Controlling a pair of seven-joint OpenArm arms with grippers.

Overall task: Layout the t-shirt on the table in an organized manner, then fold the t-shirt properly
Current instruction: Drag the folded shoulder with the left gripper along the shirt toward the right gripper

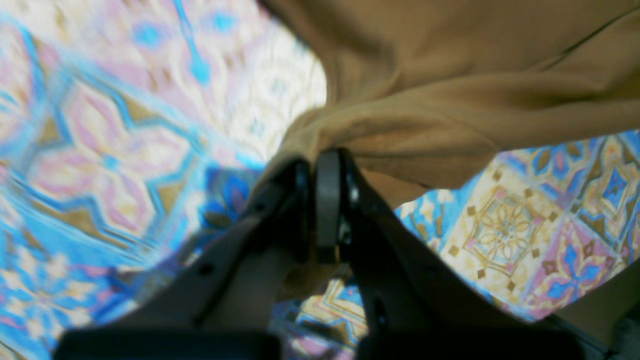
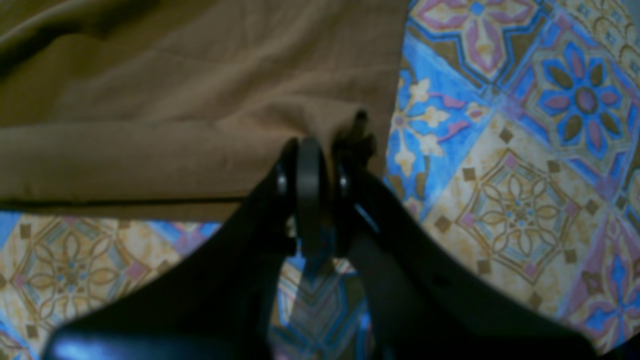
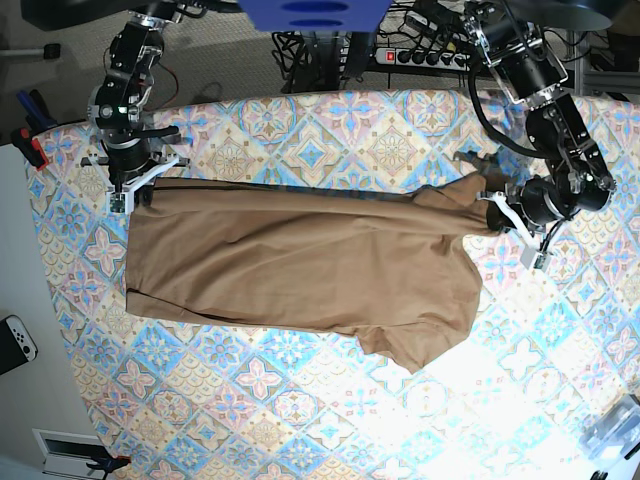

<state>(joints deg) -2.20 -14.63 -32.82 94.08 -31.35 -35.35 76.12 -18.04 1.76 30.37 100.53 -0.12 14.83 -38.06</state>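
Note:
The tan-brown t-shirt (image 3: 300, 265) lies stretched lengthwise across the patterned table (image 3: 330, 400), with a sleeve flap hanging toward the front right. In the base view my left gripper (image 3: 487, 203) is at the shirt's right end, shut on a bunched fold. The left wrist view shows that gripper (image 1: 320, 162) clamped on gathered cloth of the t-shirt (image 1: 450, 75), lifted well above the table (image 1: 110, 150). My right gripper (image 3: 128, 195) holds the shirt's far left corner. Seen from the right wrist, it (image 2: 320, 145) is shut on the t-shirt (image 2: 175, 100) near its edge, well above the table (image 2: 515, 210).
A power strip (image 3: 420, 57) and cables lie behind the table's back edge. A red clamp (image 3: 30, 140) sits at the table's left edge, and a game controller (image 3: 15, 340) lies on the floor beyond it. A clear plastic object (image 3: 615, 425) stands at the front right corner.

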